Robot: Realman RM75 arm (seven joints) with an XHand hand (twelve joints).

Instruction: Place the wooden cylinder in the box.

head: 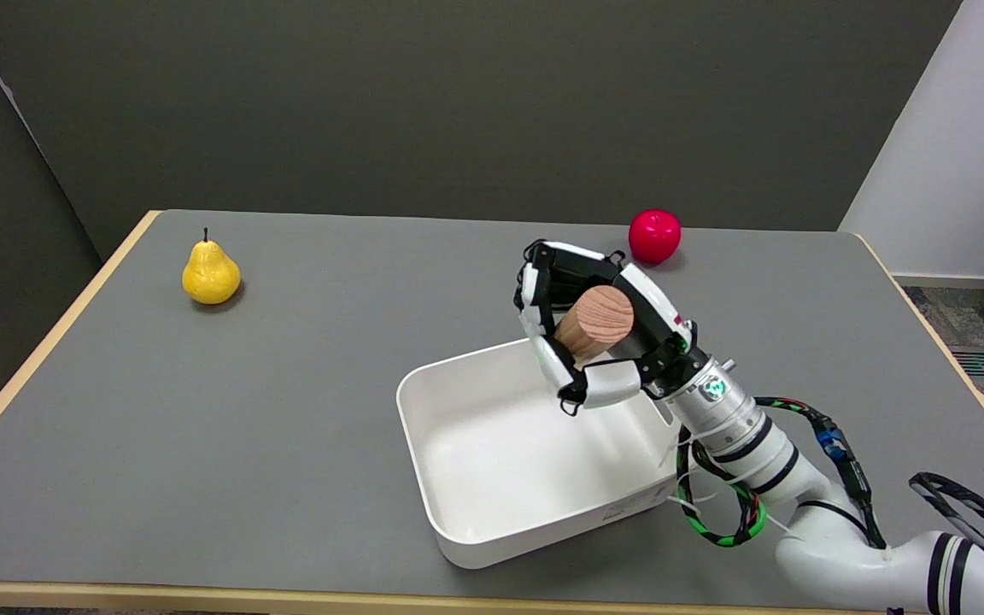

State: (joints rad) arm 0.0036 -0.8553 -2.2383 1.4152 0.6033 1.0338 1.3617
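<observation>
The wooden cylinder (pixel 597 326) is a short light-brown peg with a round end face turned up toward the camera. My right hand (pixel 599 329) grips it, fingers wrapped around its sides, and holds it tilted in the air over the far right corner of the white box (pixel 449 512). The box is a shallow white rectangular tray near the table's front, and nothing lies on its visible floor. The lower part of the cylinder is hidden behind my fingers.
A yellow pear (pixel 211 272) stands at the far left of the grey table (pixel 287 384). A red apple (pixel 654 235) sits at the back, just beyond my hand. My right forearm with its cables crosses the lower right corner.
</observation>
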